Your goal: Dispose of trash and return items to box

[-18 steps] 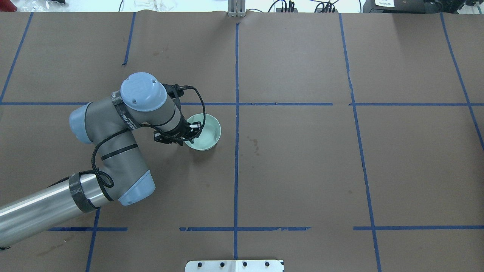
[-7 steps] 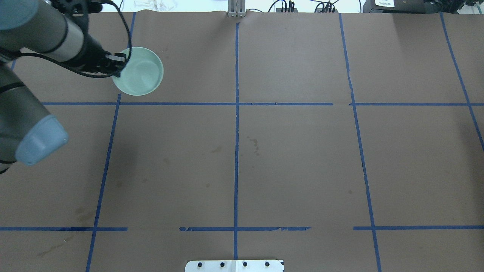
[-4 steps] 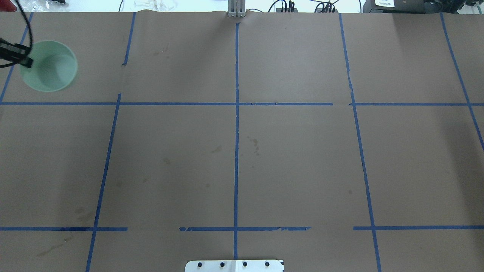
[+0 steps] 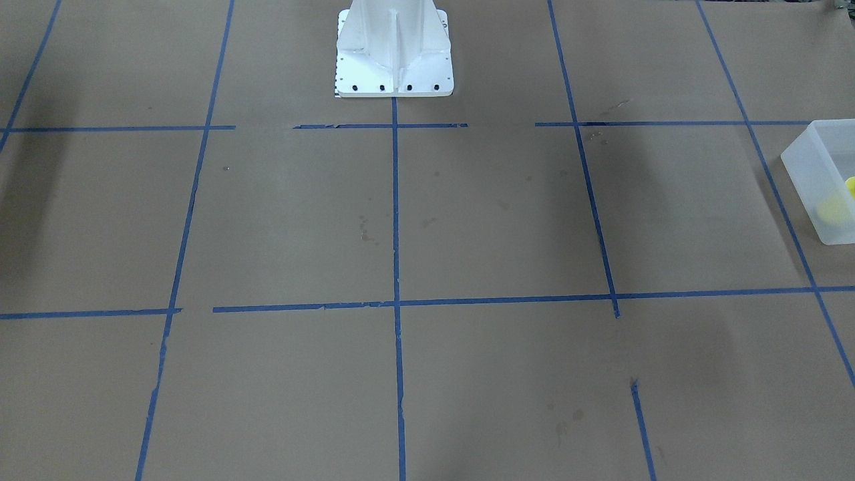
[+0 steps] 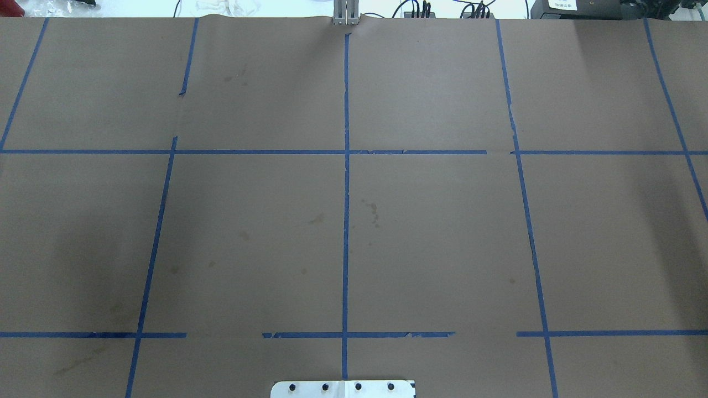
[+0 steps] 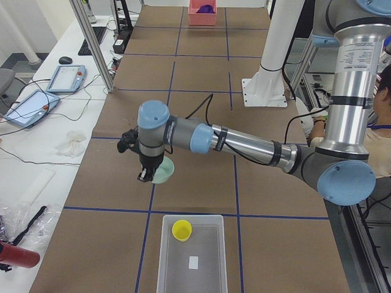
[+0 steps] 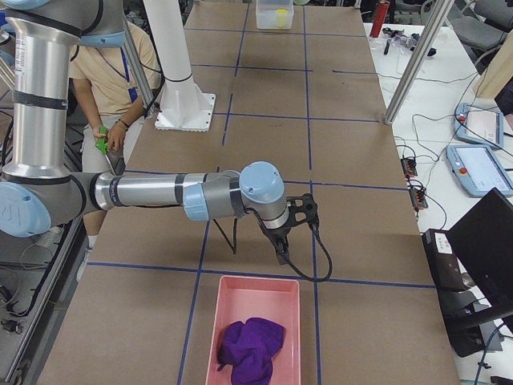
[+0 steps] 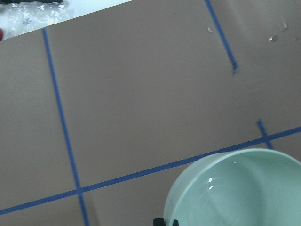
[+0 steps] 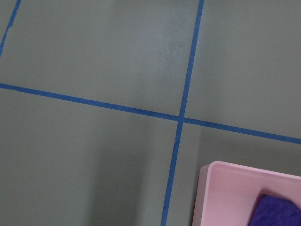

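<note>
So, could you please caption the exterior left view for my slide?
Left arm's tool holds a pale green round bowl near the translucent rectangular plastic bin containing a small yellow cup.

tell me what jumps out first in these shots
The left gripper holds a pale green bowl by its rim above the brown table, just short of the frosted box with a yellow cup inside. At the far end, a pink bin holds a purple cloth near the right gripper.
</note>
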Tool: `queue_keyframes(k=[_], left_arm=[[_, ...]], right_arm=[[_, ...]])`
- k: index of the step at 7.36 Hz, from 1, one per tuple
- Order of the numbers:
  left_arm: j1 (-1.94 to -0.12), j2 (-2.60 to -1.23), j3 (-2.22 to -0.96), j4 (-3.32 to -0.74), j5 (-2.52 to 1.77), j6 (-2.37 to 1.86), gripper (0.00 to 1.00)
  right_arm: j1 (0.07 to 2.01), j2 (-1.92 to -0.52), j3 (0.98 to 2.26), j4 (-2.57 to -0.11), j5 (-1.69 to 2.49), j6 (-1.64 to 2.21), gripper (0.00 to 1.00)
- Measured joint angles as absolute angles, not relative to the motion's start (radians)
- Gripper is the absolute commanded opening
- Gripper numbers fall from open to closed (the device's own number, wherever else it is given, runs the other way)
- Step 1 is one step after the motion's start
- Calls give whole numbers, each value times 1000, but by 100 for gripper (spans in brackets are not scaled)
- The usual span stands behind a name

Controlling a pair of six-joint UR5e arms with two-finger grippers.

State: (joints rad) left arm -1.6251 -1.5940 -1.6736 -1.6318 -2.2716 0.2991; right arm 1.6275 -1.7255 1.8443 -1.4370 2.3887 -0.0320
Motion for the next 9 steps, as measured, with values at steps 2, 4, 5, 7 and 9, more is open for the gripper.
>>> queue_keyframes(k=[2, 4, 5, 7, 9], left_arm=[[-1722, -1536, -1503, -1747, -2271, 429, 0], [-1770, -1530, -1385, -1796, -2265, 477, 0], [-1779, -1531, -1310, -1841, -2262, 489, 0], [-1783, -1530, -1157, -1971, -2240, 493, 0], [-1785, -1524, -1100, -2012, -2196, 491, 15]], right_arm=[[1601, -1725, 1866, -1437, 2385, 15, 100], [1594, -1726, 1870, -1436, 2386, 23, 100], [1593, -1728, 1871, -1436, 2386, 24, 100], [1592, -1730, 1871, -1436, 2386, 24, 100], [1592, -1730, 1872, -1436, 2387, 26, 100]])
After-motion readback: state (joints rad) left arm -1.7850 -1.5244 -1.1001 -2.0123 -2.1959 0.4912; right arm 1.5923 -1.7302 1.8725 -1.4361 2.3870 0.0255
